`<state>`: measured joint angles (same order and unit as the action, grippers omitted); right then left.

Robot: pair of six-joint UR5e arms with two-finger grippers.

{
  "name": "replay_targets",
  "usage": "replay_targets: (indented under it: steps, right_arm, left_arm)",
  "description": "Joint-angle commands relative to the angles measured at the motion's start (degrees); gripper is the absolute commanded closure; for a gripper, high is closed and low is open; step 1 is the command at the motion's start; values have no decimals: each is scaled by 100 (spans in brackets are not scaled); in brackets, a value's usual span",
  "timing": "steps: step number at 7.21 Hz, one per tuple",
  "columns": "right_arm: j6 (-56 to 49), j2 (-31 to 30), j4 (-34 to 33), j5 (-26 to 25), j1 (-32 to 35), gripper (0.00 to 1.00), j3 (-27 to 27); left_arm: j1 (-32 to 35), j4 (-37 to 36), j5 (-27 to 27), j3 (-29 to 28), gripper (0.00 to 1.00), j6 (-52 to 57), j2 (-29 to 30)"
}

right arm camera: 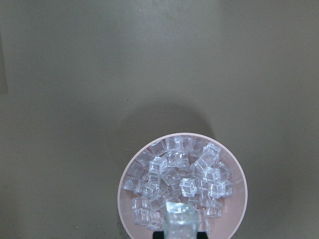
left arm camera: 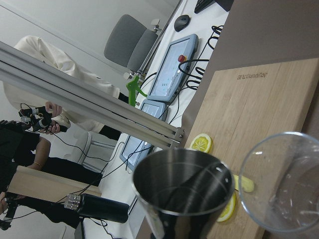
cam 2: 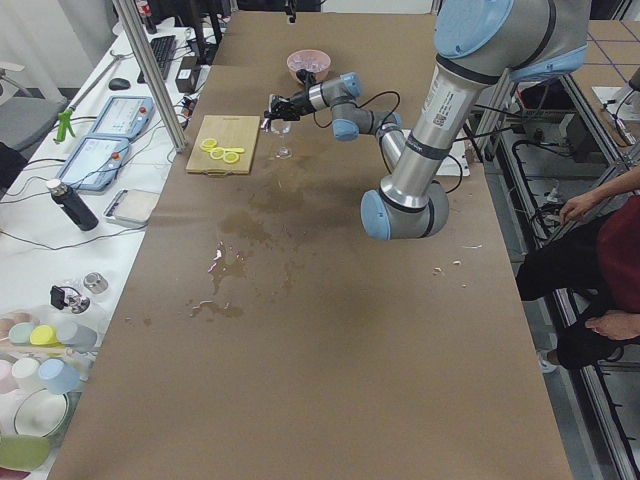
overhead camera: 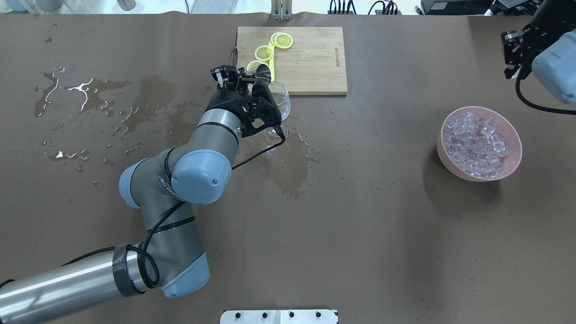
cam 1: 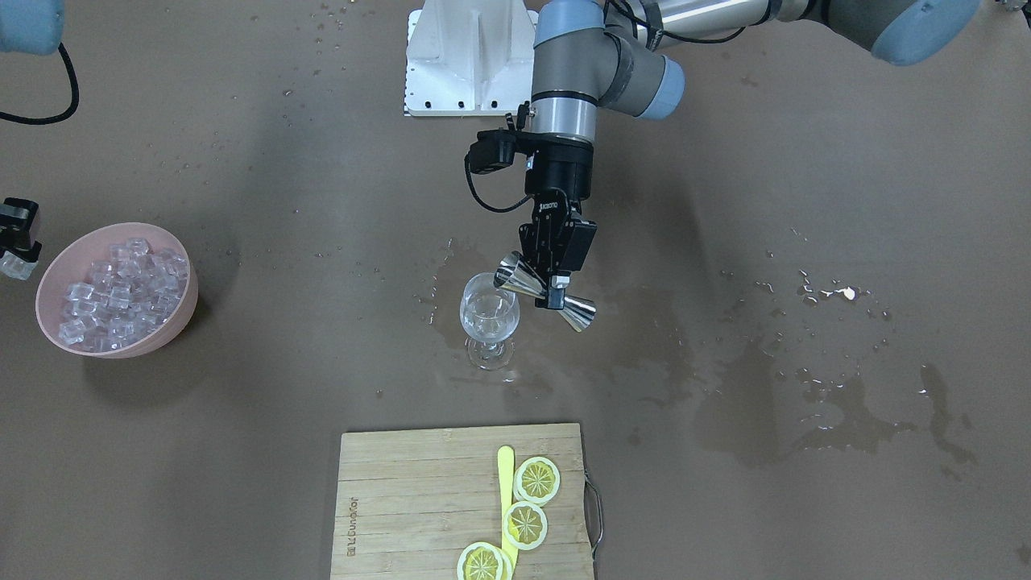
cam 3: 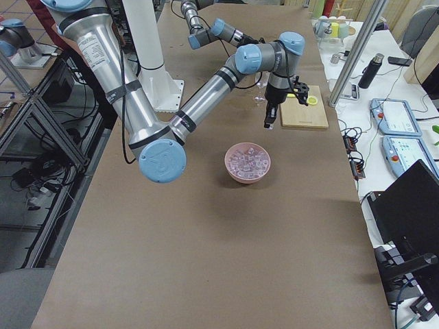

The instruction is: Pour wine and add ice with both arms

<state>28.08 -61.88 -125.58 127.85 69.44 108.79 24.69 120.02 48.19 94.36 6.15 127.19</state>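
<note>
My left gripper (cam 1: 554,283) is shut on a steel double-ended jigger (cam 1: 515,274). It holds the jigger tipped on its side, with one mouth over the rim of a clear wine glass (cam 1: 488,316) standing mid-table. In the left wrist view the jigger's mouth (left arm camera: 182,189) is beside the glass's rim (left arm camera: 251,199); I cannot make out any wine. My right gripper (cam 1: 14,256) is shut on one ice cube (right arm camera: 180,219) and holds it above a pink bowl (cam 1: 184,310) full of ice (cam 1: 113,294). The bowl (overhead camera: 517,155) sits below that gripper (overhead camera: 513,54) in the overhead view.
A bamboo cutting board (cam 1: 403,499) with three lemon slices (cam 1: 537,478) and a yellow stick lies on the operators' side of the glass. Dark wet stains and droplets (cam 1: 805,403) cover the table on my left side. The white base (cam 1: 471,56) is behind the glass.
</note>
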Motion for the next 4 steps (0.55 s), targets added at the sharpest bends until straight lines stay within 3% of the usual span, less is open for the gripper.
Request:
replay_targets:
  steps: [1,4]
  right_arm:
    - [196,114,-1,-6,-97,78,-7]
    - [224,141,7,-14,-132,78,-7]
  left_arm:
    - [-70,-14,-117,-49,100,340,8]
    - [-70,-214,-275,-50,100,422,60]
